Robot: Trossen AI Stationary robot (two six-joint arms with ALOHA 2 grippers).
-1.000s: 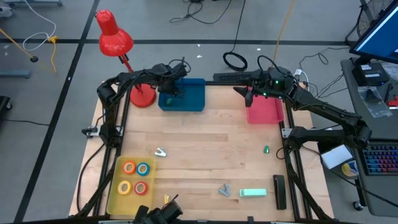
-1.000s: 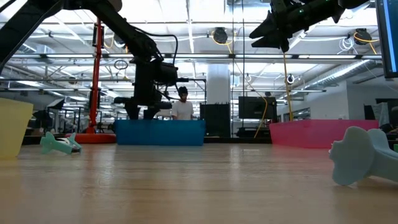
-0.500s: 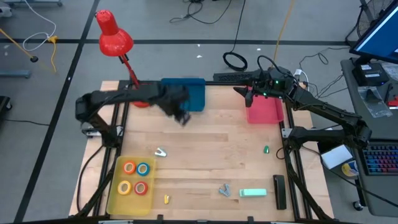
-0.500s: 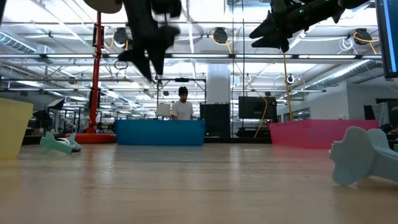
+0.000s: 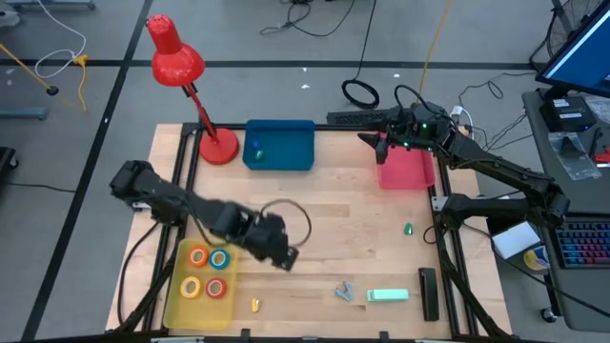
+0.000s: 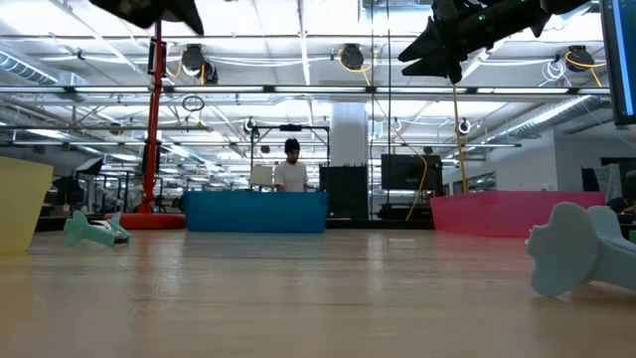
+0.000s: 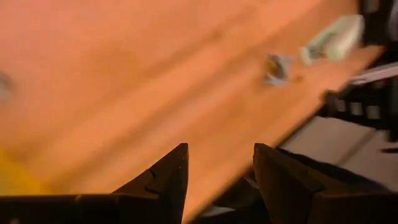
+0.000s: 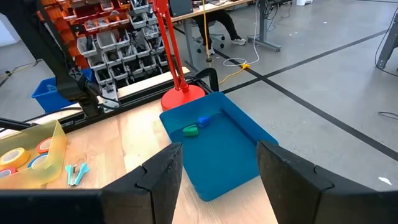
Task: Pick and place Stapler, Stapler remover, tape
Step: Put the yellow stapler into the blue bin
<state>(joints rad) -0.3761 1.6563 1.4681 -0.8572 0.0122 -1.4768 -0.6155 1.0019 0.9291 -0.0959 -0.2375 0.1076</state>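
While the right gripper [image 5: 381, 145] hangs parked above the far edge of the shallow pink plastic tray [image 5: 405, 170] at about two o'clock on the pale wooden table [image 5: 324, 214], its fingers spread with nothing between them, the left gripper [image 5: 286, 257] is the one at work, hanging well above the boards near seven o'clock, just beside the translucent yellow plastic bin [image 5: 179, 286]. Its two dark fingers [image 7: 165, 180] stand moderately apart and hold nothing, which suits an arm travelling between a drop and a fresh pick. The four small ring-shaped tape rolls [image 5: 208, 272] in orange, blue, yellow and red lie together inside that yellow bin, so they look already sorted. In the open blue plastic tray [image 5: 281, 145] at twelve o'clock rest small green and blue pieces [image 8: 194, 126], too small to identify. Still loose on the table near five o'clock are the pale mint-green stapler [image 5: 388, 295] and, just beside it, the small grey-blue staple remover [image 5: 344, 291]; the left wrist view looks across the boards toward both, so the next reach is probably for one of them. A tiny green bit [image 5: 407, 229] lies alone toward four o'clock, and a red desk lamp [image 5: 176, 62] stands at the eleven o'clock corner.
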